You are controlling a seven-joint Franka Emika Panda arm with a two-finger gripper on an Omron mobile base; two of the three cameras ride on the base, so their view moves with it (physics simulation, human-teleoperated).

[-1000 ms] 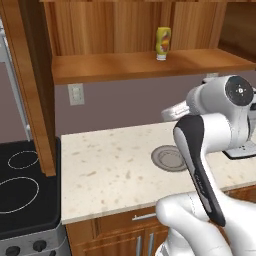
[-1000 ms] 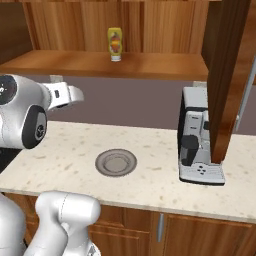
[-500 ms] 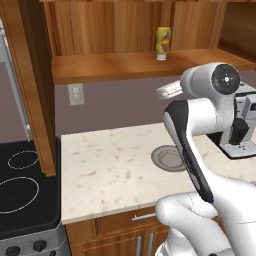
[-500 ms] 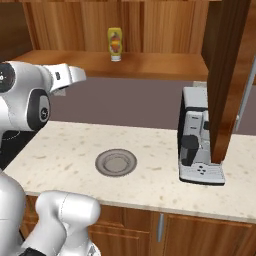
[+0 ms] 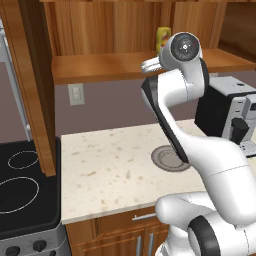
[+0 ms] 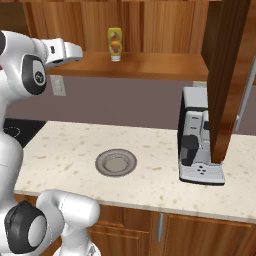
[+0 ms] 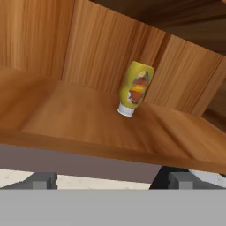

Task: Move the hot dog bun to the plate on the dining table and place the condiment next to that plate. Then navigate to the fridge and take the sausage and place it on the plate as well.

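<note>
Speckled beige table (image 6: 75,150) with a round grey plate near its middle. Coffee machine (image 6: 199,135) at 3 o'clock of the plate, beside a wooden cabinet door. Wooden shelf (image 6: 150,64) at 12 o'clock above. Wall socket (image 5: 76,94) below the shelf. Black stovetop (image 5: 22,192) at 9 o'clock of the table.

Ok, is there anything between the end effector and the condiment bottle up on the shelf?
Nothing visible. The condiment bottle stands alone on the wooden shelf, with bare shelf between it and the open end effector.
</note>
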